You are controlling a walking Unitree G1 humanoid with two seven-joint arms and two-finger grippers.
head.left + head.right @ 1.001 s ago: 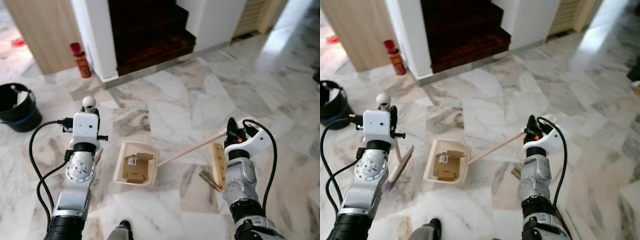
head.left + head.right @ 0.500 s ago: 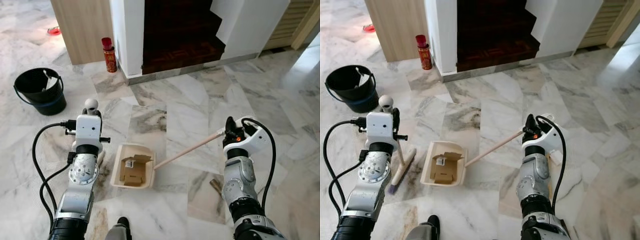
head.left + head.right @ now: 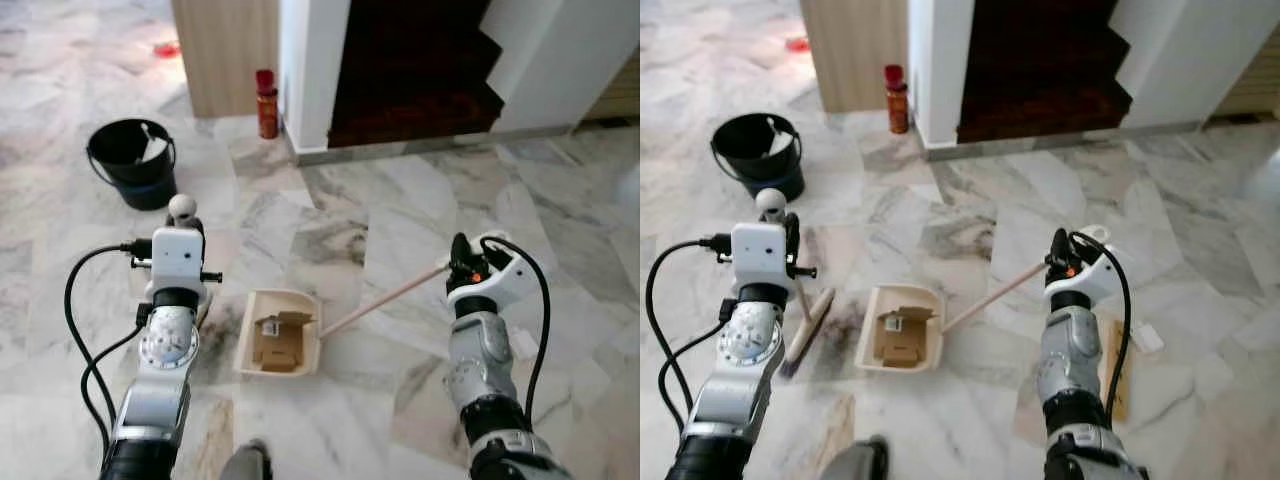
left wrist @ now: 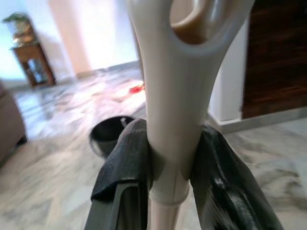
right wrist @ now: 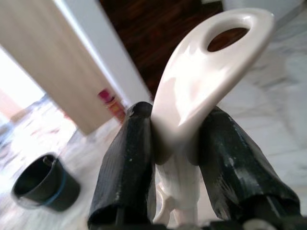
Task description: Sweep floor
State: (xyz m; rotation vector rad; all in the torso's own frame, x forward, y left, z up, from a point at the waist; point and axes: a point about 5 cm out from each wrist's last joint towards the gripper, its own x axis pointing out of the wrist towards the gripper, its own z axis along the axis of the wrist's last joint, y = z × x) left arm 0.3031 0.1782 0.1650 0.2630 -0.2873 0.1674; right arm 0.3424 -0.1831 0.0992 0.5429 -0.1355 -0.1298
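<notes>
Dustpan [image 3: 279, 334], cream-coloured and holding a piece of brown cardboard [image 3: 277, 336], sits on the marble floor [image 3: 970, 215] between the two arms, its long pale handle [image 3: 384, 299] slanting up to the right gripper [image 3: 462, 256]. In the right wrist view the two black fingers [image 5: 125, 163] are closed tight on the looped cream end of that handle [image 5: 206, 76], one on each side, touching it. Left of the dustpan, the broom [image 3: 803, 318] stands with its brush head resting on the floor just beside the pan, and its stick rises to the left gripper [image 3: 185, 222]. The left wrist view shows that gripper's black fingers [image 4: 125, 165] clamped against the pale neck of the broom handle [image 4: 177, 120], just under its hanging loop, with no gap between pads and plastic. Farther off to the left stands a black bucket [image 3: 135, 161], well apart from the broom. A red spray can [image 3: 266, 103] stands by the foot of a white wall, next to a wooden panel, and dark wooden stairs [image 3: 415, 75] rise beyond. On the floor to the right of the right arm lie a flat wooden strip [image 3: 1115, 365] and a small white object [image 3: 1145, 338], near each other.
</notes>
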